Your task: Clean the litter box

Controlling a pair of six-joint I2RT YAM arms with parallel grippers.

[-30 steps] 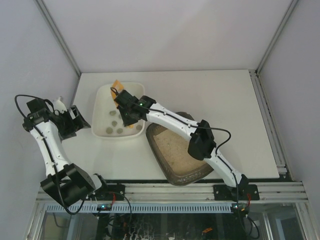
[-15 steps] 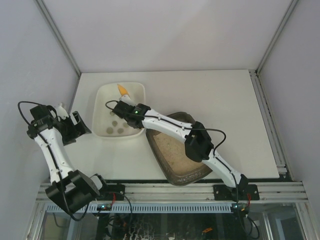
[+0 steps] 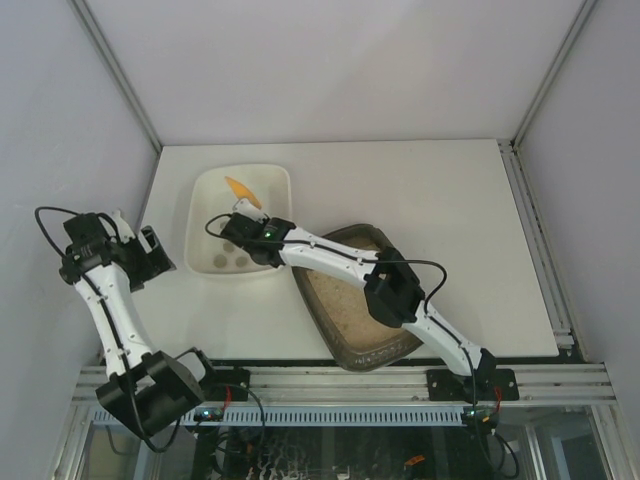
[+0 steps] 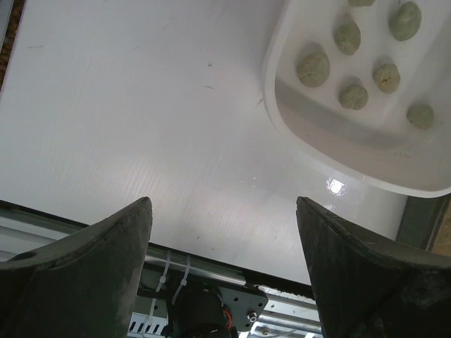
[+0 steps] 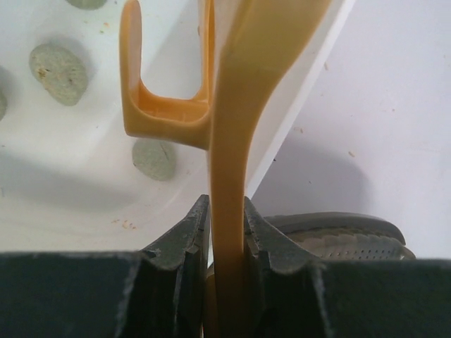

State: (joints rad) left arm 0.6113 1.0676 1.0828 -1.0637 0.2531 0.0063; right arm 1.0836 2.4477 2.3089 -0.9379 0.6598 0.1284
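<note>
Since the earlier frame the right arm has drawn its wrist back toward the near wall of the white tray (image 3: pixel 193 225), turning the yellow scoop (image 3: pixel 240 188) so that its head points at the tray's far end, while the left arm has eased slightly leftward. Right gripper (image 5: pixel 227 238): clamped on the scoop's handle, the scoop turned on edge above grey-green clumps (image 4: pixel 313 67) lying in the tray. Left gripper (image 4: pixel 224 211): fingers spread wide, holding nothing, above the table (image 3: pixel 430 200) just beside the tray. The litter box (image 3: pixel 378 353) sits near the front edge, touching or almost touching the tray's right corner, partly under the right arm. The step in hand appears to be tipping sifted waste into the tray. The next move probably calls for lifting the scoop over the tray wall, levelling it, and returning it to the litter.
</note>
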